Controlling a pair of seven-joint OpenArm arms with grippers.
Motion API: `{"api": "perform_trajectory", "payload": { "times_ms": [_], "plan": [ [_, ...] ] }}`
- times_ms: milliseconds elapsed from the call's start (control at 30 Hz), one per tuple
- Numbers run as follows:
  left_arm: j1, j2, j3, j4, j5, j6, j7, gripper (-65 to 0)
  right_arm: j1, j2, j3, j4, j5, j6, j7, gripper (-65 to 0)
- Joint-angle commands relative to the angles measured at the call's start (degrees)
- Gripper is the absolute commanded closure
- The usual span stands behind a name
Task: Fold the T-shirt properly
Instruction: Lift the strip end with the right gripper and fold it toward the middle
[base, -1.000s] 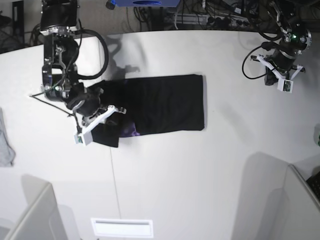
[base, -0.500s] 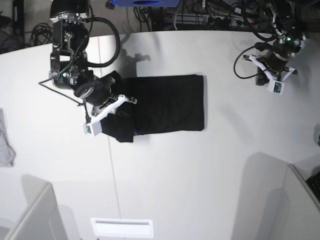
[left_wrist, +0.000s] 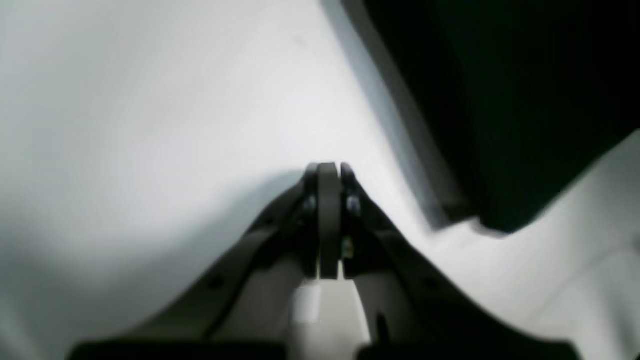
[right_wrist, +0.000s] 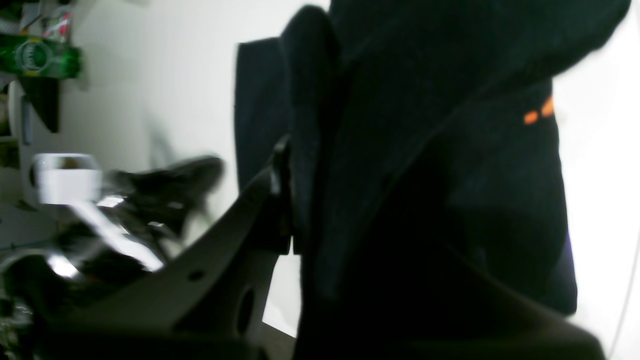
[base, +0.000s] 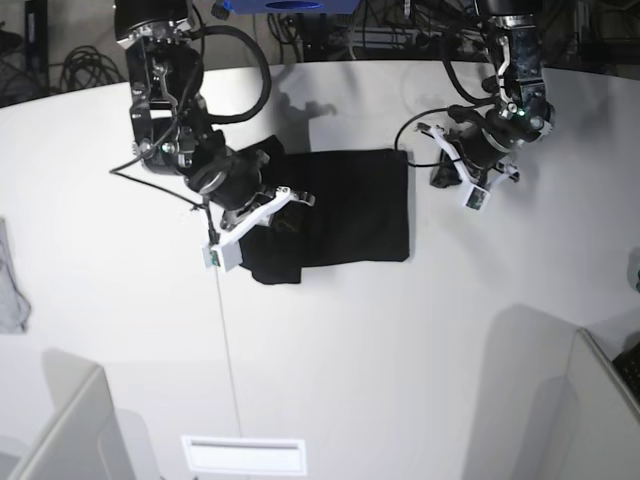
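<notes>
My right fingers (right_wrist: 287, 200) pinching black T-shirt (base: 345, 205), cloth bunched thick between them, lifted fold hanging from them. Orange flecks of print (right_wrist: 539, 112) peek on underside in right wrist view. T-shirt lies mid white desk (base: 400, 340), long folded band, my end raised, far end flat. My left fingers (left_wrist: 327, 172) pressed together, holding nothing, hovering above bare desk just beside T-shirt's far edge, near its corner. Small grey cloth (base: 12, 285) sits well apart at desk's edge.

Both arms moved inward, the right one carrying the T-shirt (base: 340, 210) edge.
</notes>
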Motion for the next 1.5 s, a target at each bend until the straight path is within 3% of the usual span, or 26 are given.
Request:
{"api": "perform_trajectory", "payload": {
  "times_ms": [0,733,967,1233,1467],
  "plan": [
    [-0.6,-0.4,0.6,0.6,0.0,0.1,0.2,0.0,0.7,-0.2,-0.2,1.1,0.4,0.2,0.8,0.0],
    [-0.6,-0.7,1.2,0.7,0.0,0.1,0.2,0.0,3.9,-7.0,-0.8,-2.3,0.4,0.0,2.9,0.0],
    [-0.6,-0.7,1.2,0.8,0.0,0.1,0.2,0.0,4.7,-7.2,-3.8,-4.4,0.3,0.0,3.1,0.0],
    [1.1,-1.0,1.1,2.5,-0.2,-0.1,0.2,0.0,5.5,-6.6,-3.9,-12.0,0.3,0.0,9.0,0.0],
    [7.1,-1.6,-5.2,10.3,-0.4,-0.6,0.3,0.0,7.1,-6.6,-3.9,-13.3,0.3,0.0,12.4,0.0]
  ]
}}
